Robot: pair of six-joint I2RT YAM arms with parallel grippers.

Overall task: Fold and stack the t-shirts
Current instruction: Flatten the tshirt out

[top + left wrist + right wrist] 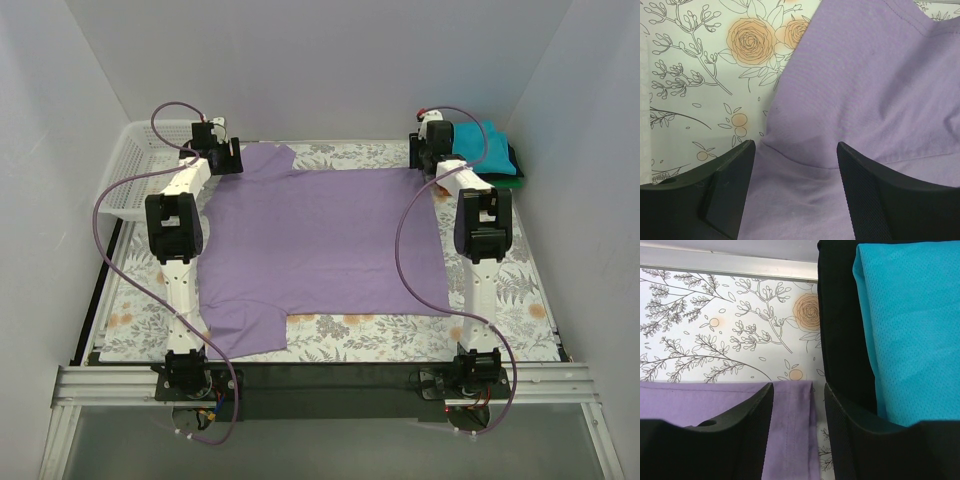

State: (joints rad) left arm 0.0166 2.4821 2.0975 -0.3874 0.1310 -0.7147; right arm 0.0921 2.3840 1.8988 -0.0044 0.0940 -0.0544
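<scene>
Top view: the lavender t-shirt [320,240] lies spread flat on the floral bench cloth [520,290]. I have my left claw [225,155] at its far left sleeve beside the white basket [130,170], and my right claw [428,150] at its far right corner, next to the folded teal t-shirt [485,142]. Left wrist: the left claw [795,150] stands wide, with lavender cloth lying loose between the fingers [730,185] and nothing pinched. Right wrist: the right claw [799,390] is parted to a narrow gap over the shirt's hemmed corner and grips nothing, while the teal t-shirt [910,330] sits atop a dark folded shirt [840,315] just beside it.
</scene>
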